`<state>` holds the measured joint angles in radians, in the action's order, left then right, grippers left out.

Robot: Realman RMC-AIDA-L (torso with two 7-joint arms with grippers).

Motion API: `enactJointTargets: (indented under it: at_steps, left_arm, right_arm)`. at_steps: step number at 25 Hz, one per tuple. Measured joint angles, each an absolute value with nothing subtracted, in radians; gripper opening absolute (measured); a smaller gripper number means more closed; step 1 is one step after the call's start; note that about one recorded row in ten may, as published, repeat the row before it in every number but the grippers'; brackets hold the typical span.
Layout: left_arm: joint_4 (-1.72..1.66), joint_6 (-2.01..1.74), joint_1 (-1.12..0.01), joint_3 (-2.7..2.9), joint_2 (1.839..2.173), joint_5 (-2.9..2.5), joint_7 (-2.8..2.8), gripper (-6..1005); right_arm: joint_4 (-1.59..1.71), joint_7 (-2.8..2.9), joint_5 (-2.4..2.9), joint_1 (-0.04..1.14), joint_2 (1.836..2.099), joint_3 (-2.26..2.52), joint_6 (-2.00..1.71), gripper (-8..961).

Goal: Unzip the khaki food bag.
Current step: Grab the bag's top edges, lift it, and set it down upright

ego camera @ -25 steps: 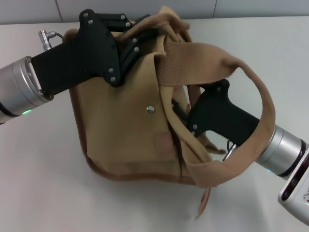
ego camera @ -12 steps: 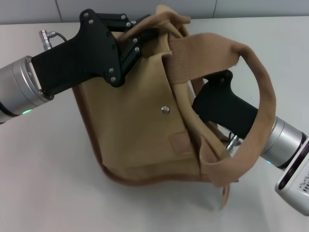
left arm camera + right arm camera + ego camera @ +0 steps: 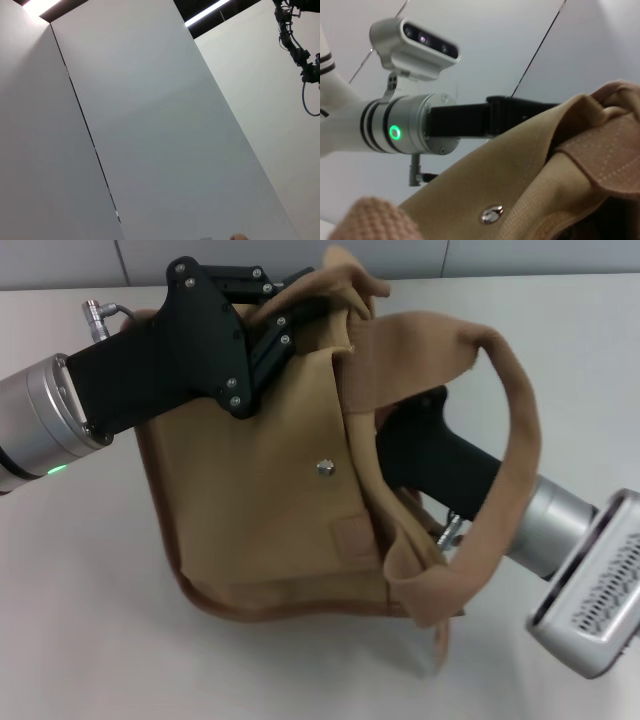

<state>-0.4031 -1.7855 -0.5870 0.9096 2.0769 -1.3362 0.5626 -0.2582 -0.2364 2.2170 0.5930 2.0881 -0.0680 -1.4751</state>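
The khaki food bag (image 3: 260, 500) stands tilted on the white table, its front pocket and silver snap (image 3: 323, 468) facing me. My left gripper (image 3: 300, 308) is shut on the bag's top edge at the far left corner. My right gripper's black body (image 3: 430, 455) reaches in behind the front panel, under a wide webbing handle (image 3: 510, 440) that loops over the arm. Its fingers and the zipper pull are hidden. The right wrist view shows the bag's cloth (image 3: 520, 180), the snap (image 3: 491, 214) and my left arm (image 3: 420, 130).
The white table (image 3: 560, 340) surrounds the bag, with a grey wall behind. The right wrist camera housing (image 3: 595, 595) hangs at the lower right. The left wrist view shows mostly wall panels (image 3: 150, 125).
The bag swung right, then back to the left. My right arm pushed farther in under the handle toward the bag's top. The left gripper kept its hold in place.
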Motion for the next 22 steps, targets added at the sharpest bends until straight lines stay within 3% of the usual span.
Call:
enactJointTargets:
  at_steps: [10,12,22]
  left_arm:
    - [-0.402,-1.789,-0.587,0.904,2.077,-1.336,0.565,58]
    - [-0.402,-1.788,-0.585,0.906,2.077,-1.316,0.565,58]
    - [-0.402,-1.779,-0.588,0.908,2.076,-1.285,0.564,58]
  right_arm:
    - [-0.317,-0.282,2.219,0.593,2.086,-0.095,-1.414,148]
    - [-0.308,-0.278,2.224,0.568,2.083,-0.084,-1.436,2]
    - [-0.177,-0.132,2.287,0.407,2.080,-0.068,-1.613,47]
